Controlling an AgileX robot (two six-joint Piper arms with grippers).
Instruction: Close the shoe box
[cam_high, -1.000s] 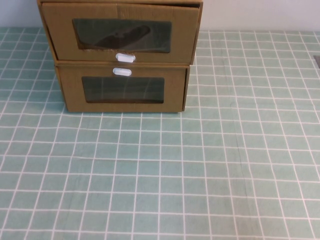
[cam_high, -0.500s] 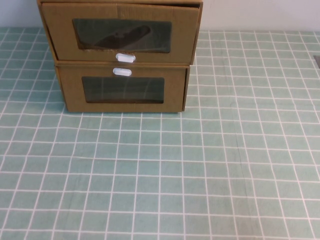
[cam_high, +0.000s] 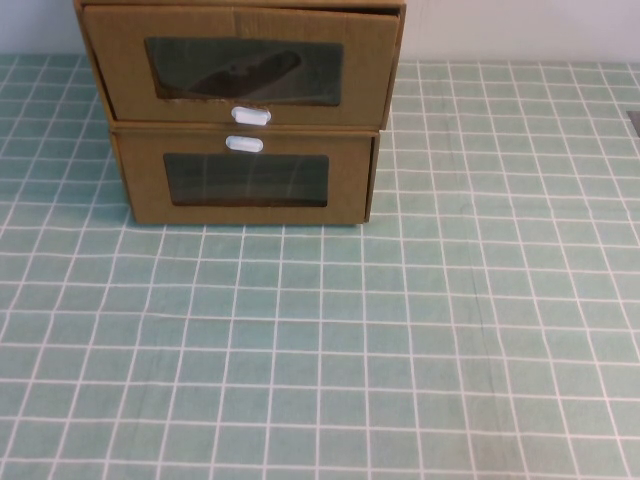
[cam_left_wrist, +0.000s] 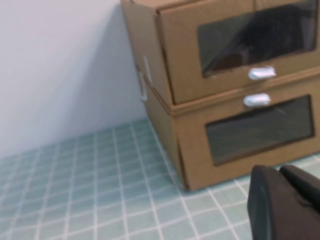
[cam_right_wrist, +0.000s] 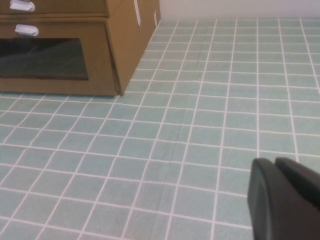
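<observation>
The brown cardboard drawer-style shoe box (cam_high: 240, 70), with a wide clear plastic window and a small white pull tab (cam_high: 251, 116) below it, sits stacked on a like brown cardboard box (cam_high: 245, 178) at the far left of the green white-gridded tablecloth (cam_high: 420, 330), its drawer front jutting slightly forward of the box beneath. The left gripper (cam_left_wrist: 287, 202), a black shape, is well back from the boxes; whether it is apart or together cannot be told. The right gripper (cam_right_wrist: 285, 200) hovers over bare cloth, well apart from the boxes, its state likewise unclear.
</observation>
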